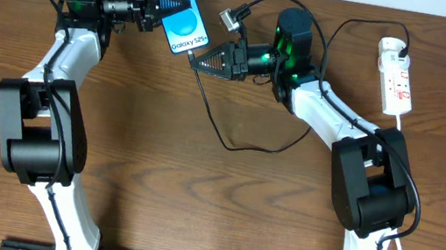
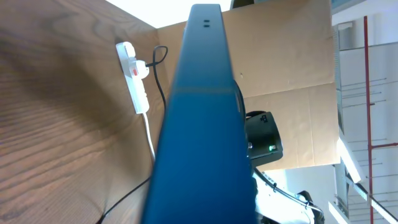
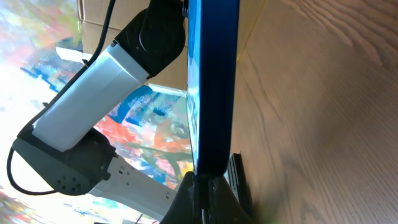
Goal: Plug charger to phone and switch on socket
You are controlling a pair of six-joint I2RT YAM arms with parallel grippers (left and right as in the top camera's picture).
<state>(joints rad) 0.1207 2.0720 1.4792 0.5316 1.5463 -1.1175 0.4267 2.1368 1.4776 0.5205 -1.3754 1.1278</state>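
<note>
STEP IN HAND (judged): mating charger tip to phone port. Switch-on not yet done.

POSN. (overhead view as clock face)
- Phone (image 1: 183, 20): 11 o'clock, appears held clear of table (image 1: 217, 222), tilted. The short edge with dark text faces 5 o'clock.
- Left gripper (image 1: 170, 2): clamped narrow on the phone's far half, coming in from the 9 o'clock side.
- Right gripper (image 1: 196, 59): fully closed, tips at the phone's text-end edge. The charger (image 1: 246, 151) cable leaves from those tips, so it is judged to pinch the tip end. The tip itself is hidden, so seated or not cannot be told.
- Socket (image 1: 397, 76): 2 o'clock, flat on table, well apart from both grippers. The cable's far end reaches its 12 o'clock end.

NEXT MOVE (judgement): keep tip axis in line w/ phone's long axis and push straight toward 11 o'clock while the left arm braces. Any skew risks the tip sliding off the edge. Then free one arm to press the red switch (image 1: 401, 81).

MATERIALS / SHAPES
- Phone: thin rigid slab, glossy blue-cyan screen, smooth dark frame. Slippery, so it needs a firm clamp.
- Charger: thin black flexible cable, lying in a loose loop near table centre. Slack looks ample.
- Socket: narrow white hard plastic bar w/ thick white cord.
- Table: brown wood grain, matt.
</note>
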